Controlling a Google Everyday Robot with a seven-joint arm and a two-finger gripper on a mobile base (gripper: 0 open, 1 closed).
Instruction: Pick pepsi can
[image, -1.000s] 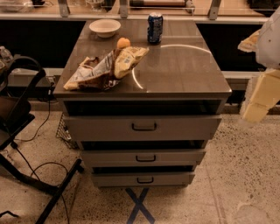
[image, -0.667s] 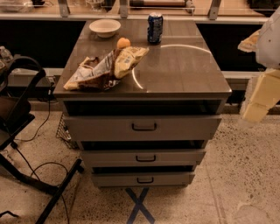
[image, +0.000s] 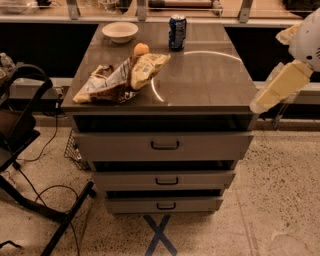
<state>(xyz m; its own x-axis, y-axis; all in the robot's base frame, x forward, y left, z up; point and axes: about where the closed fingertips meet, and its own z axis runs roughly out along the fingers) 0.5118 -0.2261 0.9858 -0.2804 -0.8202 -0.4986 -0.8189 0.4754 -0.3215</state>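
The pepsi can (image: 177, 31) is dark blue with white markings and a silver top. It stands upright at the far middle of the grey drawer cabinet's top (image: 210, 80). My gripper (image: 280, 86) shows as a cream and white shape at the right edge of the view. It hangs beyond the cabinet's right side, well to the right of the can and nearer the camera. It touches nothing.
A white bowl (image: 120, 31) stands at the far left of the top. An orange (image: 141, 49) lies beside crumpled snack bags (image: 122, 77) on the left half. Three drawers (image: 164, 146) face me. A black chair frame (image: 25, 145) and cables stand on the floor at left.
My gripper has moved a little to the left, toward the cabinet's right edge. The can and the other things have not moved.
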